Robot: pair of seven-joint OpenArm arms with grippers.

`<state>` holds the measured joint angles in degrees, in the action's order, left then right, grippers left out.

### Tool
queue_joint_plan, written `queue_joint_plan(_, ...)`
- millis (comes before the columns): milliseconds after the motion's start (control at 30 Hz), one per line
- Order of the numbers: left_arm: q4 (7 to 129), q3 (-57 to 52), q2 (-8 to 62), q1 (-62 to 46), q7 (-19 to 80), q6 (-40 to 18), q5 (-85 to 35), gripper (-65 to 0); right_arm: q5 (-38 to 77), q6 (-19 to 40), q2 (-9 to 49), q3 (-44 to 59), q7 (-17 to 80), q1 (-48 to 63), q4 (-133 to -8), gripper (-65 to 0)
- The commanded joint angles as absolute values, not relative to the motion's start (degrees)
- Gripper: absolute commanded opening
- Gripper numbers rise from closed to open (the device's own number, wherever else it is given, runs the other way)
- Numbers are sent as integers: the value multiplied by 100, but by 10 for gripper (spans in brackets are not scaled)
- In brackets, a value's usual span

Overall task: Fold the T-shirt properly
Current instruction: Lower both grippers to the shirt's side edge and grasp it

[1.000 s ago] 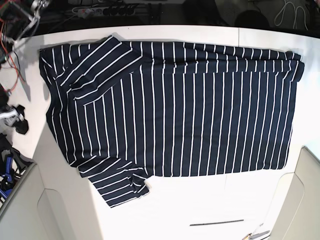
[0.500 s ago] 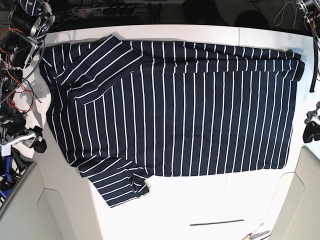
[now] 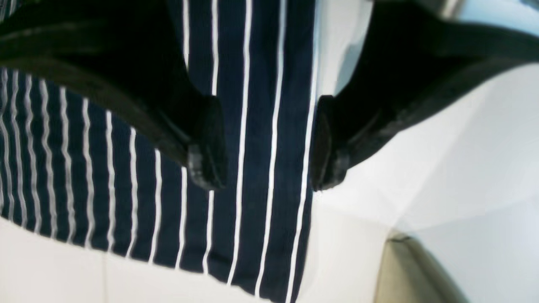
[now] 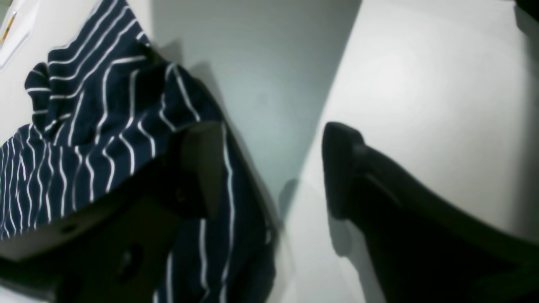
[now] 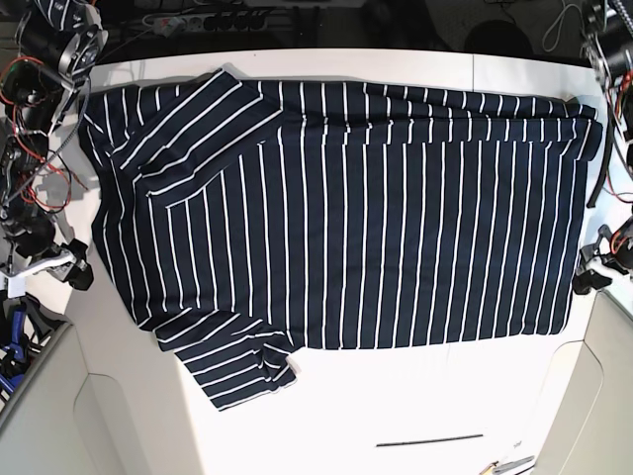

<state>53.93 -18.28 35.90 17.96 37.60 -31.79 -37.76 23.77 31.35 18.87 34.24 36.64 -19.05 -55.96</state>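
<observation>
Right tool (image 5: 61,265), on my left of the base view, sits with its dark blunt fingers (image 4: 343,168) spread apart and empty beside the soft, rumpled sleeve edge of the T-shirt (image 5: 336,213). I see the navy cloth with thin white stripes spread mostly flat across the smooth white table (image 5: 415,396), only the upper sleeve folded in at that left end. Over at the far side my left tool (image 3: 265,143) is likewise parted, its matte black pads straddling the straight hem edge, gripping nothing.
</observation>
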Motion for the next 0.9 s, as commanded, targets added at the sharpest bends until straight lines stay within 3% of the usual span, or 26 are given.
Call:
queue_joint_plan(0,5319,-1828,3745,2045,3581,-3197,-3850,-304,2438,3173,1981,3437,3533,-2049,-5675,-280)
queue_joint_plan(300,4278,-1479,3745,2672,3096,-3162,-3365,-304,2427,3170,1855,3435,3535,-2047,-5666,-280)
queue_joint_plan(500,3577,-1120,3743,2816,2394,-2759,-3004,-304,2418,3170,1774,3435,3538,-2047,-5666,-280)
queue_joint_plan(867,3284,-1079,3470,2856,2585,-2764,-2995,-304,2244,3168,1518,3435,3535,-2047,-5664,-280)
